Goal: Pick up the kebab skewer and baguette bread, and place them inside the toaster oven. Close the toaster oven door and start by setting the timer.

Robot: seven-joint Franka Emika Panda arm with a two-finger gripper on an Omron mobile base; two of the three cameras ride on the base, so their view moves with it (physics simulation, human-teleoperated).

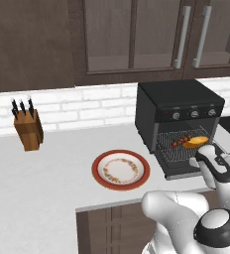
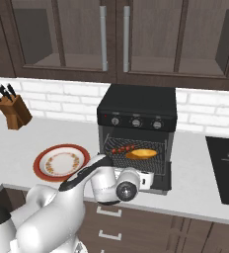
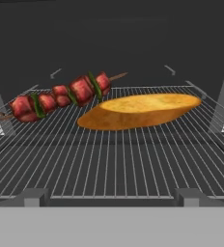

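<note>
The black toaster oven (image 1: pixel 179 106) (image 2: pixel 136 106) stands on the counter with its toaster oven door (image 1: pixel 179 170) dropped flat in front. On the wire rack (image 3: pixel 114 159) inside, the kebab skewer (image 3: pixel 61 96) (image 1: pixel 180 142) (image 2: pixel 122 147) lies at the left. The golden baguette bread (image 3: pixel 140 111) (image 1: pixel 196 141) (image 2: pixel 142 154) lies beside it at the right. My gripper (image 3: pixel 111 198) (image 1: pixel 204 155) hovers over the lowered door, just outside the oven mouth, facing the rack. It is open, and nothing lies between its fingertips (image 3: pixel 34 197).
A red-rimmed plate (image 1: pixel 99 168) (image 2: pixel 40 165) sits bare on the counter left of the oven. A wooden knife block (image 1: pixel 28 129) (image 2: pixel 14 111) stands further left by the wall. Silver knobs (image 1: pixel 194 114) (image 2: pixel 136 122) line the oven front. A dark cooktop (image 2: pixel 225 170) lies to the right.
</note>
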